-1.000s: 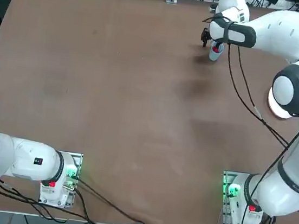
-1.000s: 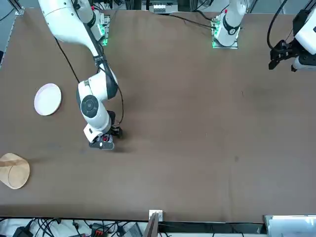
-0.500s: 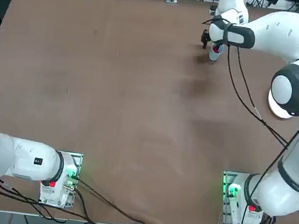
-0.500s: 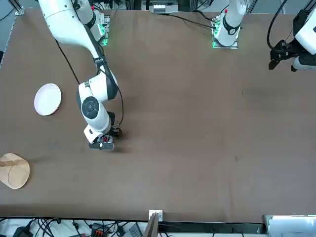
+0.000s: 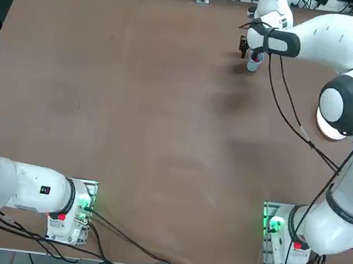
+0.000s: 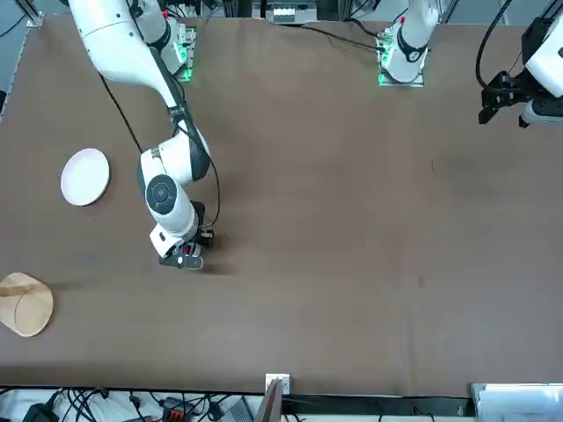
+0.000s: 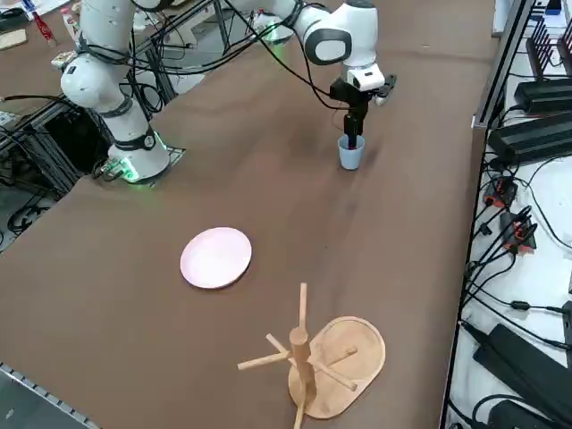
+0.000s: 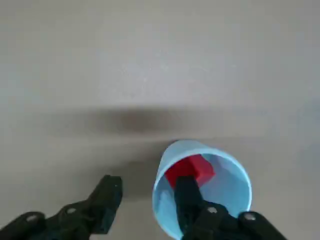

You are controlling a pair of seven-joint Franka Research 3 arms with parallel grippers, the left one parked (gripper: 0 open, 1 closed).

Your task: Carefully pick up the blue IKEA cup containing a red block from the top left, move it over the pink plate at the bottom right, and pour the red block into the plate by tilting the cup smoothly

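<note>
The blue IKEA cup point(image 8: 227, 192) stands upright on the brown table near its far edge, also seen as the cup point(image 7: 350, 154) and the cup point(image 5: 254, 64). The red block point(image 8: 194, 169) lies inside it. My right gripper point(image 8: 147, 186) is directly above the cup and open, straddling the cup's wall: one finger point(image 8: 184, 192) reaches inside next to the block, the other finger point(image 8: 107, 192) hangs outside. The same gripper point(image 7: 354, 132) points straight down. The pink plate point(image 7: 215, 257) lies apart from the cup, at the plate point(image 6: 85, 176), partly hidden by my arm in the top view.
A tan wooden oval stand with sticks point(image 7: 332, 356) sits near the table corner beyond the plate. Black cables point(image 7: 518, 232) run along the floor past the table edge by the cup. The right arm's elbow point(image 5: 344, 104) hangs over the plate.
The right gripper has lowered slightly and settled over the cup. The cup and plate have not moved.
</note>
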